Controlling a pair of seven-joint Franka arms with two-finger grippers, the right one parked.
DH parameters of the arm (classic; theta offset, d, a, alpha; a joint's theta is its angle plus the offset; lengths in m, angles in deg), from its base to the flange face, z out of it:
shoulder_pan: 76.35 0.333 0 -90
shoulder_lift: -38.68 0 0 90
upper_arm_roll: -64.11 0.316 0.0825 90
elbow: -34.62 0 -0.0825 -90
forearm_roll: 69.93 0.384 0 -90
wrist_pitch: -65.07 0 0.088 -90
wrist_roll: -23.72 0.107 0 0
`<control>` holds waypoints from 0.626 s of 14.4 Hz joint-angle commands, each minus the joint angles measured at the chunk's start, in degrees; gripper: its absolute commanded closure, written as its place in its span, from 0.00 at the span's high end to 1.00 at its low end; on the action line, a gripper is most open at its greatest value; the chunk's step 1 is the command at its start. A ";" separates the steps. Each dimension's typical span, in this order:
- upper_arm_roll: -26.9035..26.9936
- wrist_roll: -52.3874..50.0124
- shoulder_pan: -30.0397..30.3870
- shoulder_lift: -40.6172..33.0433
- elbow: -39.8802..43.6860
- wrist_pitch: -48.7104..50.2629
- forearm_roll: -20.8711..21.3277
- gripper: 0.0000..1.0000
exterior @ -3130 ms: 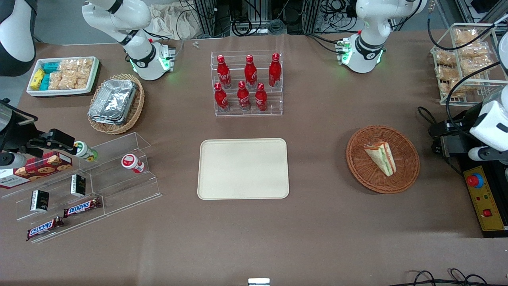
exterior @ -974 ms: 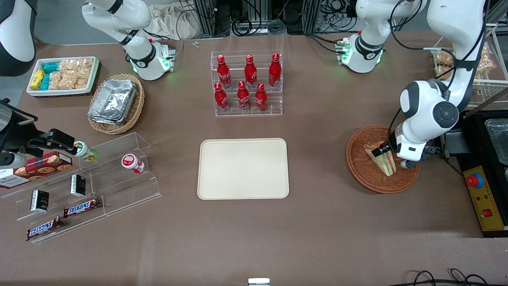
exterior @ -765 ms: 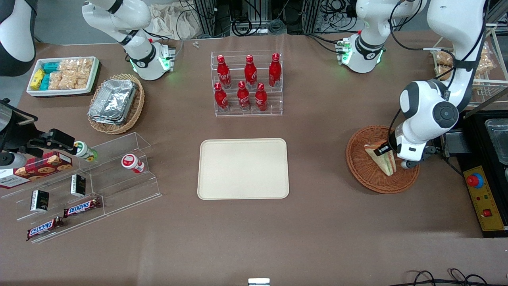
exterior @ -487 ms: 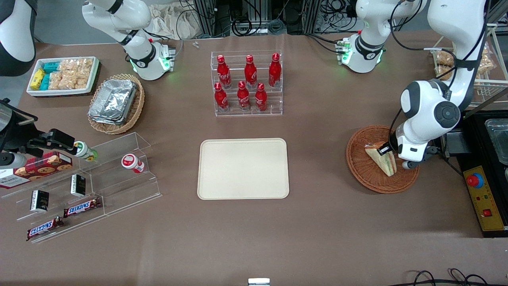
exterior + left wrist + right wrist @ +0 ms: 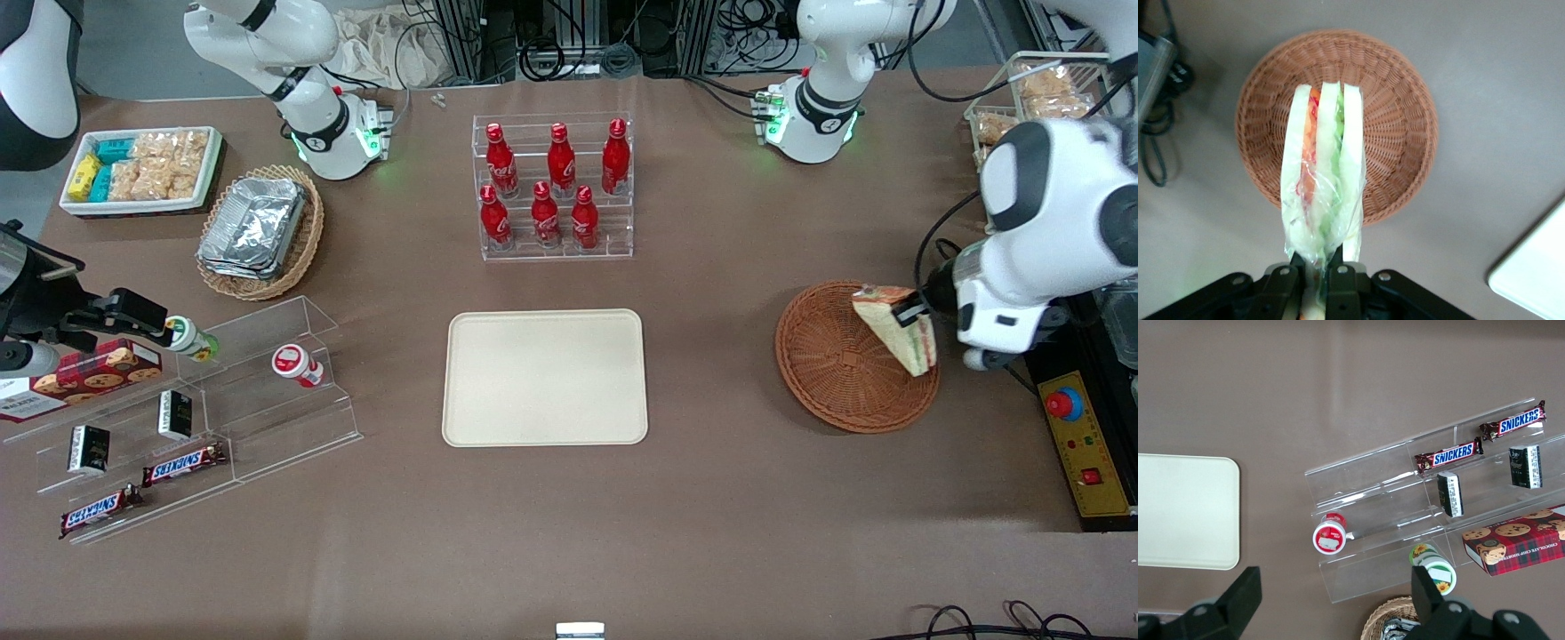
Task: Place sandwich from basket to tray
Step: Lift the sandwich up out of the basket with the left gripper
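Cream-beige, the tray (image 5: 544, 377) lay bare at mid-table, well apart from the basket (image 5: 836, 373) toward the working arm's end. The gripper (image 5: 916, 313) was clamped on the sandwich (image 5: 896, 331), holding it clear above the basket's rim. Judged advice: carry it level and high across to the tray, then lower it fully before releasing, since the wrapped wedge hung by one end only.

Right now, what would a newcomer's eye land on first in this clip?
First, the sandwich, pinched in the left arm's pincer and lifted above the basket, which now sits bare. Next, the tray at the table's middle, nothing on it, and the red bottles in their clear rack, farther from the front camera than the tray.
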 commanded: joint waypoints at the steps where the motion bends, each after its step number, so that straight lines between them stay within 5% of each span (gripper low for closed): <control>1: -0.13 -0.34 -0.02 1.97 9.80 6.36 -0.14 0.00; 9: -4.96 1.86 -5.45 3.56 15.28 9.80 -0.31 0.00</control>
